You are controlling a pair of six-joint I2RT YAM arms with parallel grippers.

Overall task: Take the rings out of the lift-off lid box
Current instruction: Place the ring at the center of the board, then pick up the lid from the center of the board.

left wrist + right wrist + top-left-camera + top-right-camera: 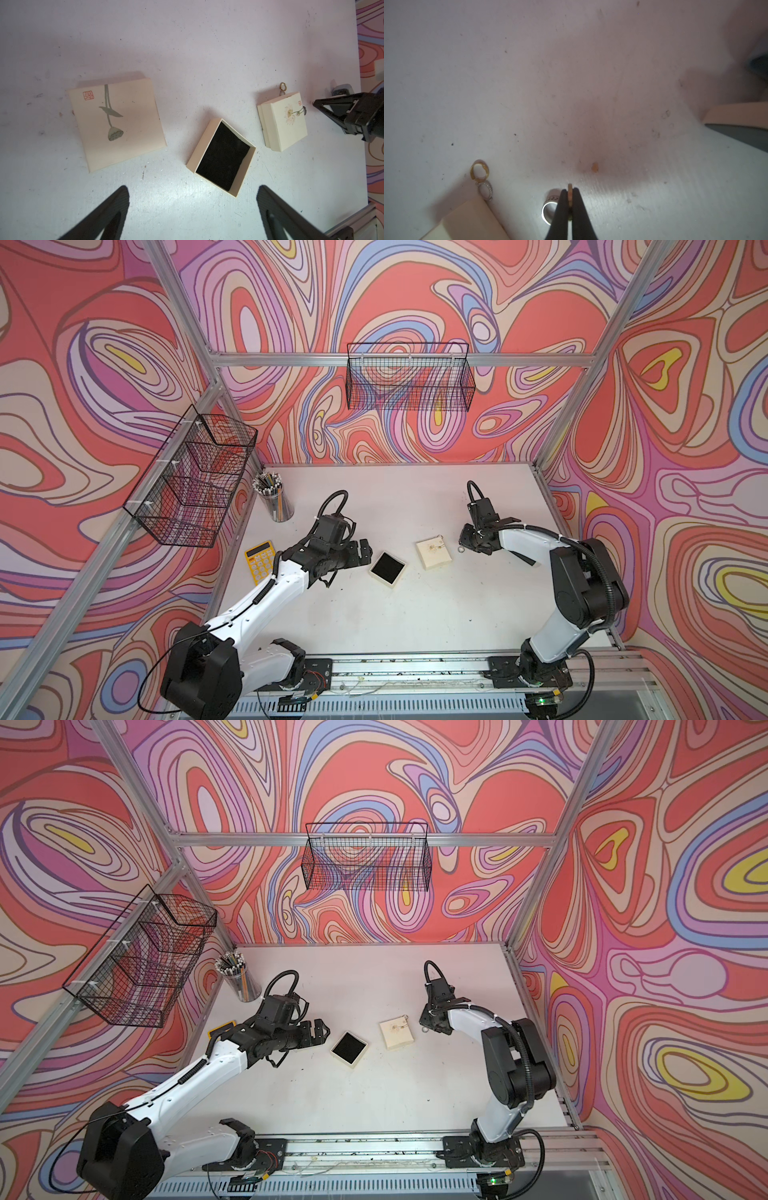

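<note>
- We're counting four rings: a coppery ring [570,196], a wide silver band [548,209], a gold ring [479,170] and a studded silvery ring [485,190].
- We're also seeing two cream boxes, one loose lid [116,124] and two grippers on the white table [374,614].
- The right gripper [570,190] is clenching the coppery ring. It's standing on edge, thin side toward the wrist camera, flat faces against the fingers.
- The wide band is lying just beside those fingers, its hole tipping partly toward the wrist camera. In both top views it's showing right of centre, just right of the closed box [433,552].
- The gold and studded rings are lying flat and touching each other. Their row is running straight out from the closed box's upper right corner in a top view.
- The black-lined open box [387,568] is sitting near the frame's centre, left of the closed one.
- The left gripper [193,189] is hanging released, fingers spread wide, just beside the open box.
</note>
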